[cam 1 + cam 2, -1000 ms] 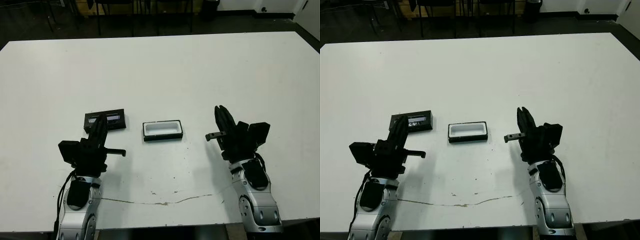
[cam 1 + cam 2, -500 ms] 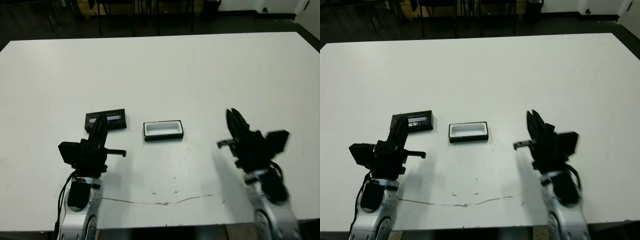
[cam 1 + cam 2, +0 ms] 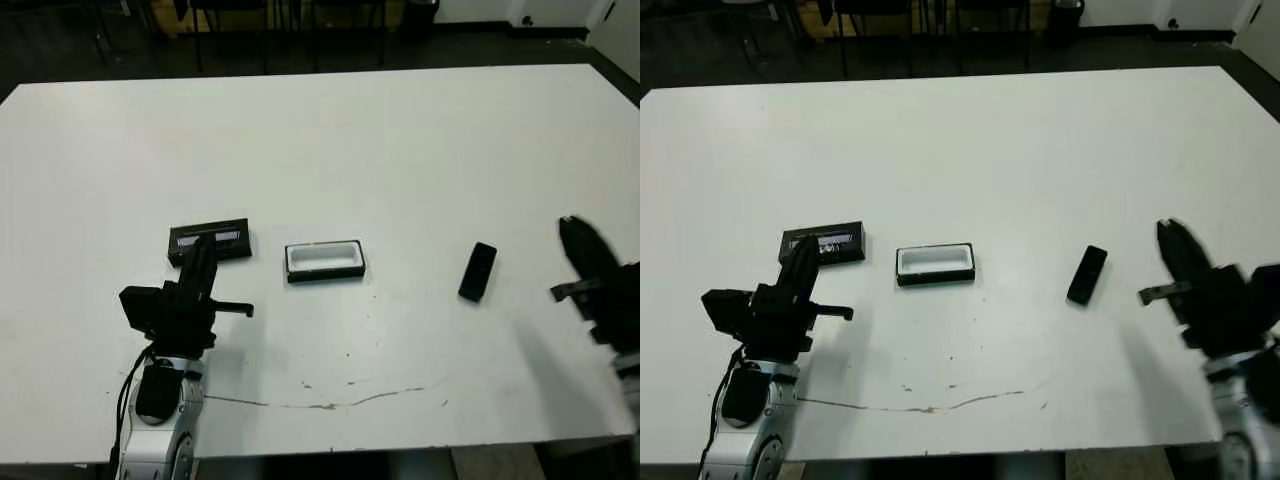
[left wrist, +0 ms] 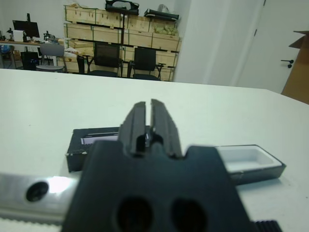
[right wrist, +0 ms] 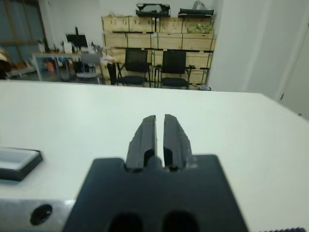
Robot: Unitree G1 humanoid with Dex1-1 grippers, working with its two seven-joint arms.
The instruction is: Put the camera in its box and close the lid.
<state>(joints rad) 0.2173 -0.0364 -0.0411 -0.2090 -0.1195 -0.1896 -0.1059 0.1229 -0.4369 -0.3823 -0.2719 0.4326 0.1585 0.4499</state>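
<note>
1. Our right gripper [image 3: 1180, 262], two black fingers on a black body, hangs at the table's right edge; in its wrist view the fingers lie pressed together with only a hairline between them, holding nothing.
2. Our left gripper [image 3: 200, 262] sits low over the near-left of the white table [image 3: 330, 140], its fingers likewise closed and empty.
3. The camera [image 3: 478, 271], a slim black bar, lies flat on the table, inboard of the right gripper and toward the middle. Its long axis runs mostly away from us, tilted slightly, the far end leaning right.
4. We judge the right arm clearly nearer to the camera; the left would have to cross over the box.
5. The box [image 3: 325, 260], a shallow black tray with white lining, lies open near the centre, long side across the table, well apart from the camera on its right.
6. The lid [image 3: 209, 240], a flat black cover with a pale glossy strip, rests just beyond the left gripper's fingertips, beside the box but not touching it.
7. The right arm is cut off by the picture edge and blurred; the camera's screen end is too small to make out, and the camera does not show in the right wrist view.
</note>
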